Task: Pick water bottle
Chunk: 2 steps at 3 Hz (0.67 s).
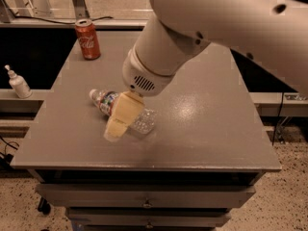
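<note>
Grey table (216,129) bears the water bottle (103,100); gripper (114,130) over it.

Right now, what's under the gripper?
The water bottle, lying on its side on the table. Its white cap and label show at picture-left of the gripper, its clear ribbed body at picture-right. The middle is covered, so contact can't be judged.
</note>
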Tool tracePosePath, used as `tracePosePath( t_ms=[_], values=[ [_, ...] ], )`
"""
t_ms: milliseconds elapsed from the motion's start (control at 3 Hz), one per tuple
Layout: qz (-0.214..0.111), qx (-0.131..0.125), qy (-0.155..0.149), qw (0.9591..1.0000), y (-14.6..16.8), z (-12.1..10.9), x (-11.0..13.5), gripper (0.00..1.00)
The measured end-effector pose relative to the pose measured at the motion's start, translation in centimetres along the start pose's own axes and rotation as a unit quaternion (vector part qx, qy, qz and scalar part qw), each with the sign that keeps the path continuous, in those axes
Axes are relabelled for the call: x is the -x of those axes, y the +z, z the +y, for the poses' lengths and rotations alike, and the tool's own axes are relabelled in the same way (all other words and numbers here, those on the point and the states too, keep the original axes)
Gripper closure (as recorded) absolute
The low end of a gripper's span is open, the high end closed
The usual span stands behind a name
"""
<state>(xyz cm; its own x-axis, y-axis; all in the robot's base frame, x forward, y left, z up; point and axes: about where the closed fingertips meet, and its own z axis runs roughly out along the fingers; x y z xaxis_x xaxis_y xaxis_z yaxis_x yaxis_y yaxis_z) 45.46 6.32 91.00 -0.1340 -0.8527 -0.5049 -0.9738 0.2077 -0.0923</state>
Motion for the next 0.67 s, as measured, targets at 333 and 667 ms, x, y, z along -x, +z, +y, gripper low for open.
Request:
tracePosePath(
  t_ms=[333, 667],
  values=[
    [-0.007, -0.006, 0.001, 1.0000, 2.9, -1.5, 0.5, 0.00],
    [-0.004, -0.002, 0.011, 0.9999, 5.7, -2.2, -0.1, 0.00]
  ],
)
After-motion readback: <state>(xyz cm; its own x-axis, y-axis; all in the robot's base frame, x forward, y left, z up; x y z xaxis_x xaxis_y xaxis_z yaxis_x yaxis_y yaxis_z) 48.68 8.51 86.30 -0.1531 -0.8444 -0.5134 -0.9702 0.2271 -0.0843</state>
